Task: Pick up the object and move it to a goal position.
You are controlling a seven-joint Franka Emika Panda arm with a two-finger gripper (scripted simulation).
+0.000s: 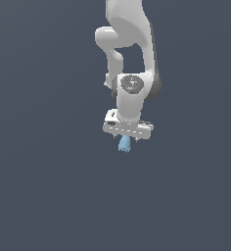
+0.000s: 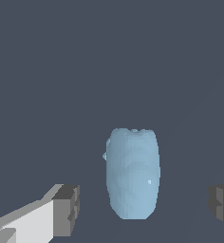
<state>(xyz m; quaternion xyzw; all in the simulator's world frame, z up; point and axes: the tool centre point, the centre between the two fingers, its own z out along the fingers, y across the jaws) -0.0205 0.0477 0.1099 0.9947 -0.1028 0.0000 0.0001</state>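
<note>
The object [image 1: 124, 144] is a small light-blue stubby piece, peeking out just below the white hand of the arm in the exterior view. In the wrist view the object [image 2: 132, 173] stands between the two dark fingertips [image 2: 67, 210], with a gap on each side, and its lumpy end points away from the camera. My gripper [image 2: 144, 206] is open and straddles the object without touching it. In the exterior view the gripper [image 1: 126, 139] hides most of the object and its fingers barely show.
A flat dark grey-blue surface [image 1: 49, 186] fills both views. The white arm [image 1: 132, 54] rises from the hand toward the top of the exterior view.
</note>
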